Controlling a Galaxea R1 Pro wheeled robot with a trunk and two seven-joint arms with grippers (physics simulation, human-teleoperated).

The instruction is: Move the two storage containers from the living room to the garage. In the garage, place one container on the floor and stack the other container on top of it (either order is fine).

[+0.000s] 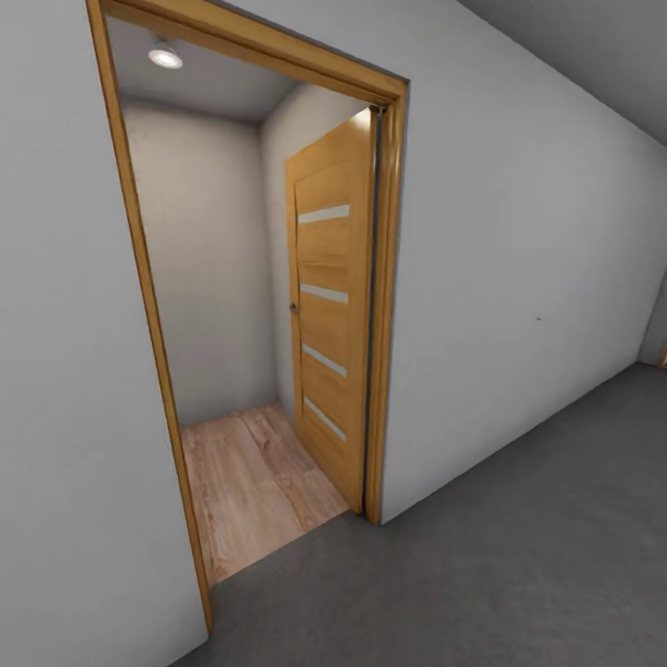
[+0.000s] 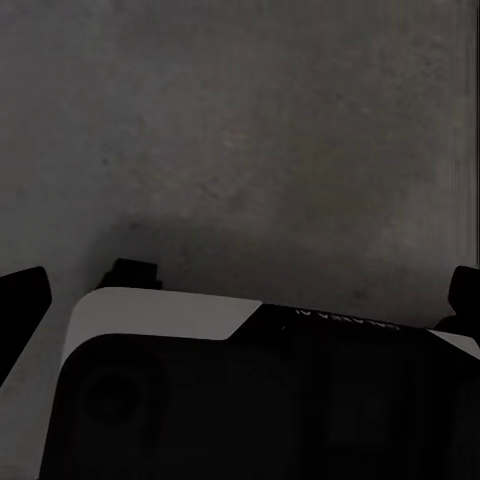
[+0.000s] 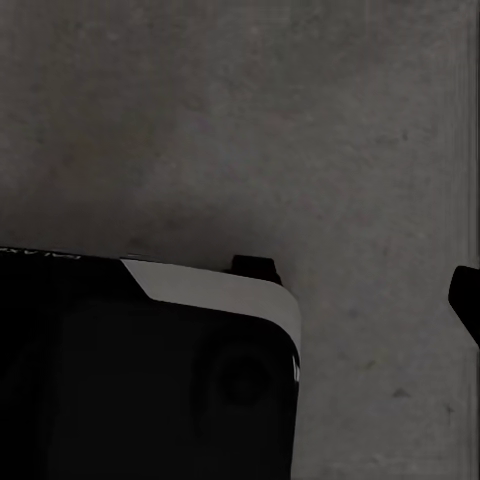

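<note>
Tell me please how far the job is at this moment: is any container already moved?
No container appears, so nothing looks done. The robot stands on dark grey concrete floor, facing an open wooden door in a wood-framed doorway; beyond lies a light wood-plank floor. Both wrist views look down at concrete and the robot's own base, no bin there. In hand: apparently travelling. Left: fetching both bins, carrying and stacking them.

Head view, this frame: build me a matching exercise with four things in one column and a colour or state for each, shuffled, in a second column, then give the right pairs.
Things:
1. door
2. ceiling lamp
3. near floor
4. floor past the doorway

States:
A. dark grey concrete
B. lit
C. light wood planks
D. swung open, pale slats

Pairs: 1-D, 2-B, 3-A, 4-C
</note>
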